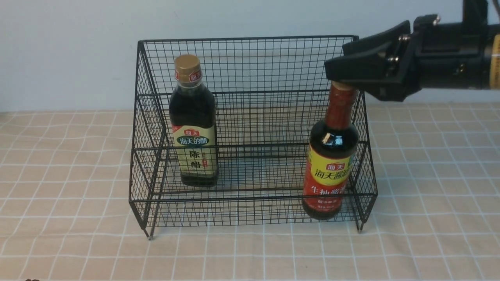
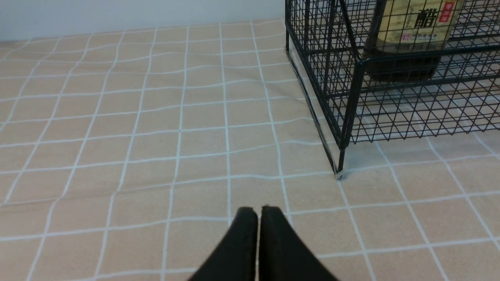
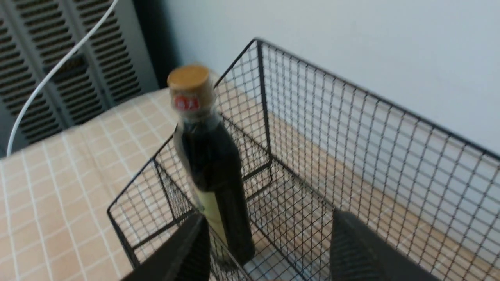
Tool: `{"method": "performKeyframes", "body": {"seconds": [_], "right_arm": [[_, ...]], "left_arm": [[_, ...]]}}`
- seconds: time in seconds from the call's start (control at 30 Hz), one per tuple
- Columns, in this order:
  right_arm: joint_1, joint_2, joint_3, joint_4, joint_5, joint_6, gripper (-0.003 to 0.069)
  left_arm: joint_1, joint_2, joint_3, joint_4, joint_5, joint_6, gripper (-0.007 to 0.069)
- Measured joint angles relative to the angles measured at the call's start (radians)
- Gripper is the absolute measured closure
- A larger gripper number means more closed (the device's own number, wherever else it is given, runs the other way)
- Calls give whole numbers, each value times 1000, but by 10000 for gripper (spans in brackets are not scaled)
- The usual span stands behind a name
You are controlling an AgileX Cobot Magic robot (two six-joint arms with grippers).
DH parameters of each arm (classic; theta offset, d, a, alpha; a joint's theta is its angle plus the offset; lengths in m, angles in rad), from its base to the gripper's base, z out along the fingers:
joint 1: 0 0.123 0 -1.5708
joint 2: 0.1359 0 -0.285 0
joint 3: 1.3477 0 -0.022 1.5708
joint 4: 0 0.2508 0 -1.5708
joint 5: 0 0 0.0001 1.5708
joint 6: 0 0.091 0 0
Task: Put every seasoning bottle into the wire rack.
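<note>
Bottles both stand upright in the rack [image 1: 250, 128]: gold-cap bottle [image 1: 193, 125] at left, red-cap bottle [image 1: 332, 156] at right front. Little seems left but withdrawing. Right hand [image 1: 345, 74] sits at the red cap, fingers parted, holding nothing; left hand [image 2: 258, 242] is closed, empty, over the table [image 2: 117, 136].

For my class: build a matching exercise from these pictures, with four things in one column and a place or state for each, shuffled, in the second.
1. gold-capped bottle
2. red-capped bottle
3. left gripper
4. right gripper

A. jaws apart
B. stands toward the rack's left side
C. jaws together over the tablecloth
D. stands at the rack's right end

Pairs: 1-B, 2-D, 3-C, 4-A
</note>
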Motion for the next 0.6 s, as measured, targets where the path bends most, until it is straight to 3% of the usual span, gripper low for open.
{"method": "performKeyframes", "body": {"seconds": [0.17,0.23,0.27,0.37,0.4,0.53,0.6], "right_arm": [[0,-111,0,0,95,87,352],[0,-174,0,0,163,105,435],[0,-180,0,0,170,106,443],[0,-273,0,0,298,97,598],[0,-289,0,0,324,83,612],[0,-382,0,3,548,-185,666],[0,-416,0,10,714,-386,670]], "left_arm": [[0,0,0,0,0,0,631],[0,0,0,0,0,0,631],[0,0,0,0,0,0,631],[0,0,0,0,0,0,631],[0,0,0,0,0,0,631],[0,0,0,0,0,0,631],[0,0,0,0,0,0,631]]}}
